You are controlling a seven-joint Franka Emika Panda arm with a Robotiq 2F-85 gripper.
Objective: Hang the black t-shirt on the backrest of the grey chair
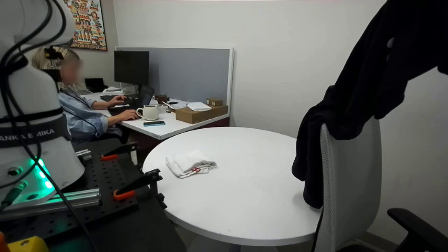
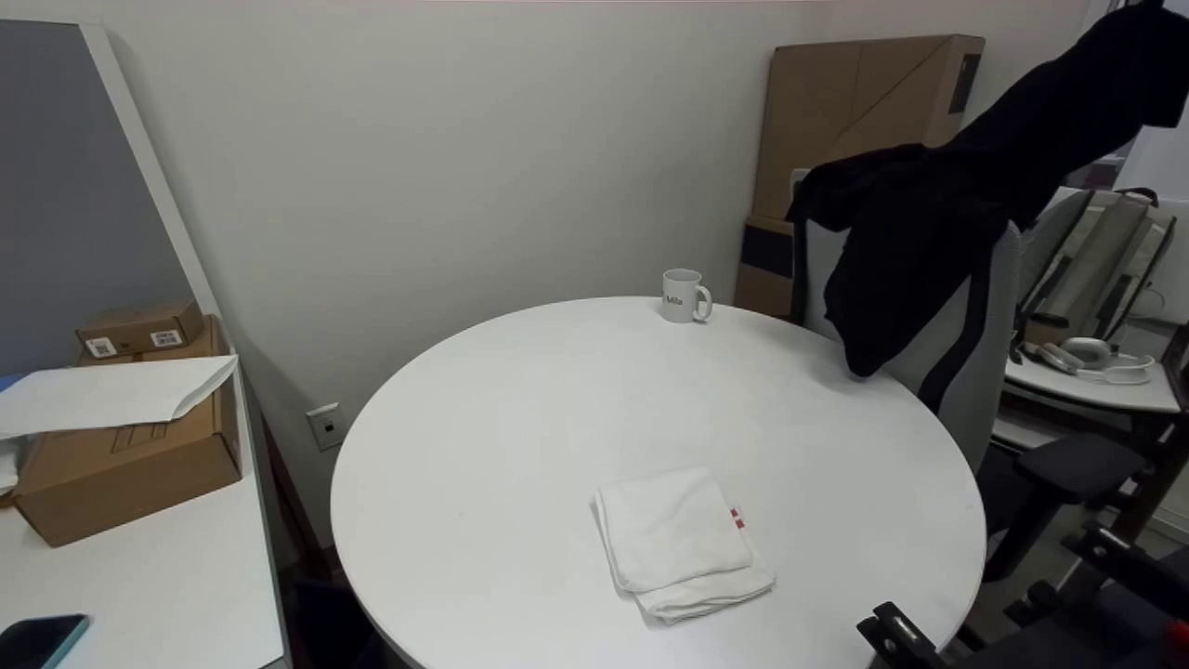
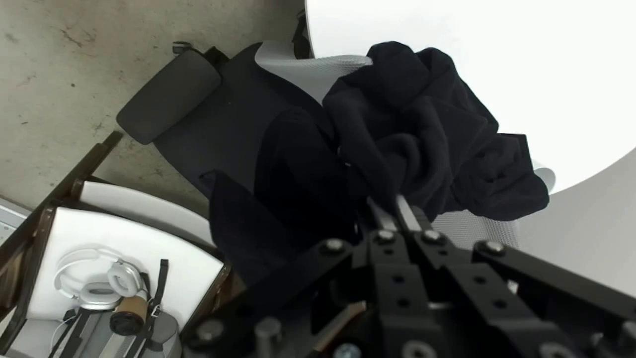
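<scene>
Our pincer [image 3: 387,206] pinches one end of the black t-shirt [image 1: 371,82], whose other part already hangs over the grey chair's backrest [image 1: 353,182] towards the round desk [image 1: 248,192], so we judge the hanging mostly done, with lowering and releasing the raised end remaining.

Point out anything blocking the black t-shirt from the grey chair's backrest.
Nothing visible stands between them: the black t-shirt already drapes over the top of the backrest in both exterior views, its raised part gripped by the pincer. The folded white cloth lies apart.
</scene>
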